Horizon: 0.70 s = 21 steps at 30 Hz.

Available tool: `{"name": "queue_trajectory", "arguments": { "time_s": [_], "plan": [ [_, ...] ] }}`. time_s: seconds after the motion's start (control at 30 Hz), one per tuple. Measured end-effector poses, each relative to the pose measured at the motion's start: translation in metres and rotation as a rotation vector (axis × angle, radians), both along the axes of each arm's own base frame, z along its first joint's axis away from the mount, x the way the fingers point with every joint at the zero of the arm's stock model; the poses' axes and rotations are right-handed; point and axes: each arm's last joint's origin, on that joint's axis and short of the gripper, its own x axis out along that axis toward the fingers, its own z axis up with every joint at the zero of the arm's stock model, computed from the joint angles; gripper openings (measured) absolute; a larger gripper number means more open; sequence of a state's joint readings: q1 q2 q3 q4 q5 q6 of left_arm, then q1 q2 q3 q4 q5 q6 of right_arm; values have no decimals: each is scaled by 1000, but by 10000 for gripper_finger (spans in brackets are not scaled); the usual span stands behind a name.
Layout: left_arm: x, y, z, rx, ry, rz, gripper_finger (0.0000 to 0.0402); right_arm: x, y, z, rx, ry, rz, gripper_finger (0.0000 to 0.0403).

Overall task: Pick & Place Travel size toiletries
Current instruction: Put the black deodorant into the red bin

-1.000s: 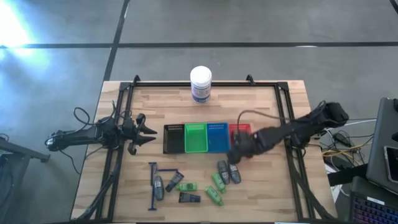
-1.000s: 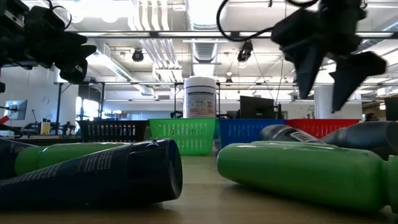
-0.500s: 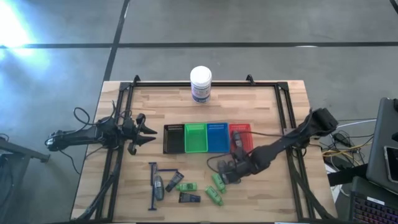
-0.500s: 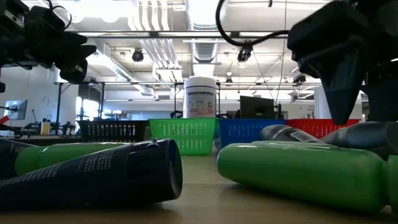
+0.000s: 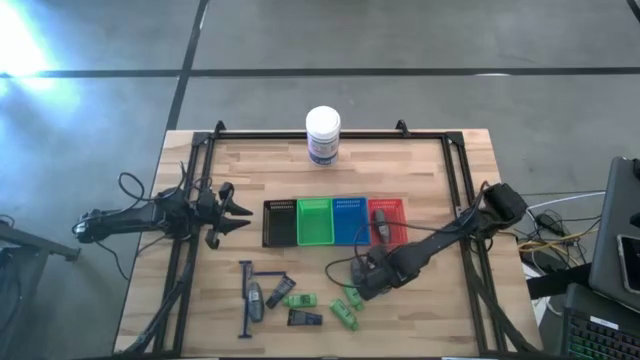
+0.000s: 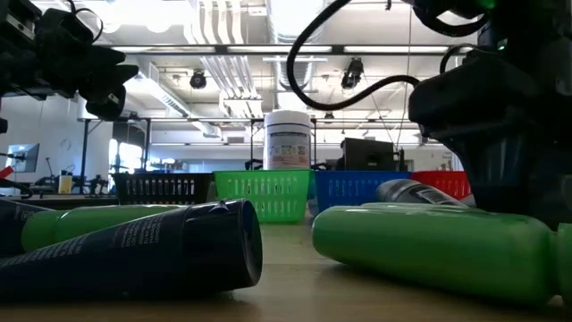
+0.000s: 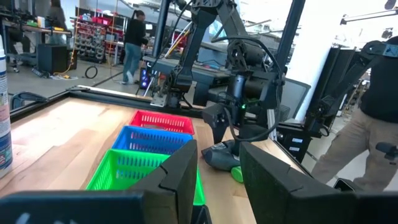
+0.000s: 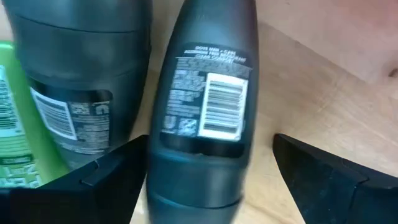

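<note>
A grey tube point(image 8: 202, 106) lies flat on the desk point(image 5: 430, 170), barcode up, between the spread fingers point(image 8: 336, 180) of our right claw point(image 5: 368, 283); its lower end is cut off from us. From above the arm hides it. It sits in front of the red tray point(image 5: 386, 220), beside a second grey tube point(image 8: 78, 81) lying parallel and a green packet point(image 8: 15, 124). Our left claw point(image 5: 238, 211) hovers open at the desk's left edge, beside the black tray point(image 5: 280, 222).
</note>
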State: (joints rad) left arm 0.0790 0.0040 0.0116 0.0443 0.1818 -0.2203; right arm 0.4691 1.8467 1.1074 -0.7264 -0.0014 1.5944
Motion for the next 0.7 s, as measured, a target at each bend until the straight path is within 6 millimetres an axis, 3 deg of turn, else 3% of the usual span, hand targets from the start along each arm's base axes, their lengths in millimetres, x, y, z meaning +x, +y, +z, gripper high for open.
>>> {"name": "queue_trajectory", "arguments": {
  "time_s": [0.5, 0.7],
  "plan": [
    [0, 0, 0, 0, 0, 0, 126, 9, -16, -2, -17, 9, 74, 282],
    [0, 0, 0, 0, 0, 0, 126, 10, -18, -1, -46, -5, 133, 224]
  ]
}}
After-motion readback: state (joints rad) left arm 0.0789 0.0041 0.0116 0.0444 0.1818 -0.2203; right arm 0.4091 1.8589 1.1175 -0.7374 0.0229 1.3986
